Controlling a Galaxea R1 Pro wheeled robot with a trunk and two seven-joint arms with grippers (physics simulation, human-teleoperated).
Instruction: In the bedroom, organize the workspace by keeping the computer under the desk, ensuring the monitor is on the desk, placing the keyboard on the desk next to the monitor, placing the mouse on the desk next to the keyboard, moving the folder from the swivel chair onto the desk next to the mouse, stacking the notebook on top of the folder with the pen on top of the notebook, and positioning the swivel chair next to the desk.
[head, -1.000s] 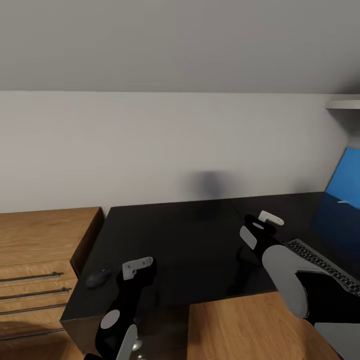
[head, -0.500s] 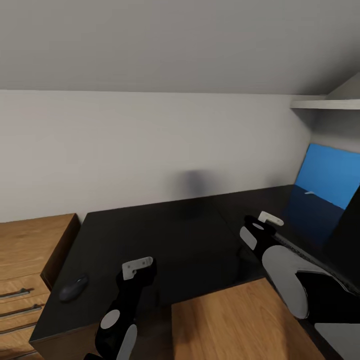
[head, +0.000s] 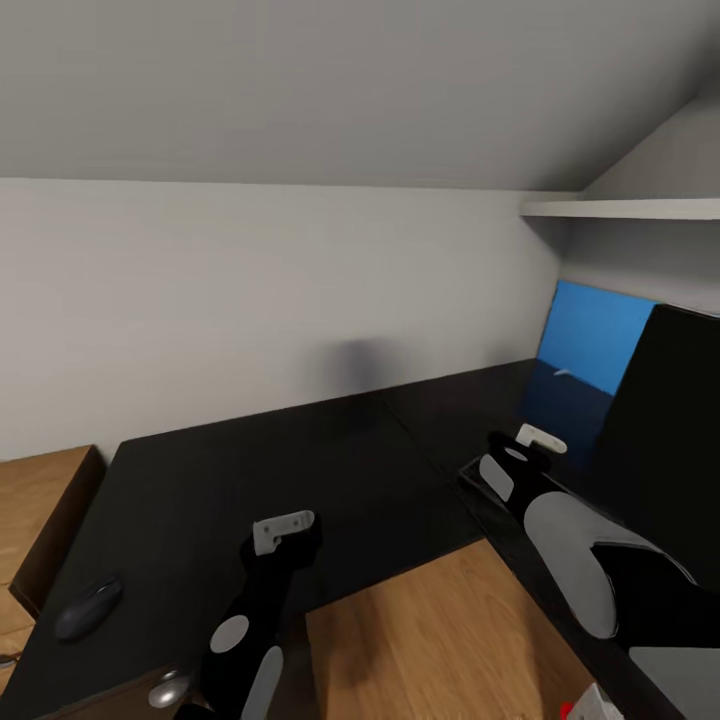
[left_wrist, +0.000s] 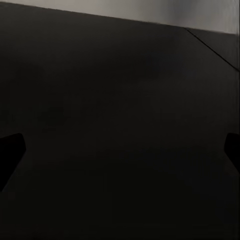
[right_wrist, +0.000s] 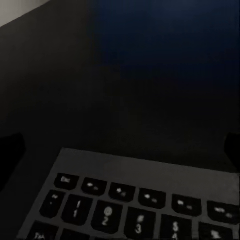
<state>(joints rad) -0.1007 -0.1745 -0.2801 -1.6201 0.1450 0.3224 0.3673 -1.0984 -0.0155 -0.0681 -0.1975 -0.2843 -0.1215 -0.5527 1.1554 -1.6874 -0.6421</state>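
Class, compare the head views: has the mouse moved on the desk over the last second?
No. The mouse sits at the same spot near the desk end by the wood cabinet. The camera turned, shifting the whole picture.

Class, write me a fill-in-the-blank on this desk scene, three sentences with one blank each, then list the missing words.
1. The mouse lies on the ____ desk.
2. The right gripper hovers over the keyboard, whose keys are ____.
3. The folder leaning at the wall is ____.

Missing words: black; black; blue
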